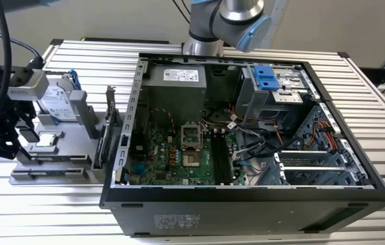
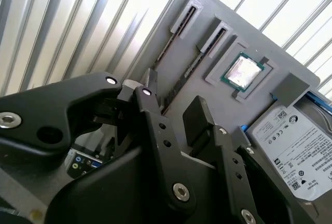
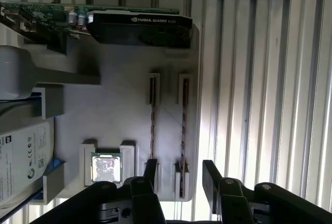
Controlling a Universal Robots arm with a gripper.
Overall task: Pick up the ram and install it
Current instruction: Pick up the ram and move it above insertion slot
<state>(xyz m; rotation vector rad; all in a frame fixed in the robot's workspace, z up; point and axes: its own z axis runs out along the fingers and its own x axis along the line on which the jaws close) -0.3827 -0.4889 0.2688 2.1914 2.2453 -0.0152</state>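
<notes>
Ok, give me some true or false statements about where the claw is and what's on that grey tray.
1. The claw is open above the grey tray. True.
2. The claw grips a ram stick. False: the two ram sticks stand on edge in the tray's slots, with nothing gripping them.
3. A processor chip lies on the tray. True.
4. The computer case is closed. False: its side is open, showing the motherboard.

Black hand; plain grey holder; bench silver with ribbed stripes; computer case black, its motherboard green, drive latch bright blue.
</notes>
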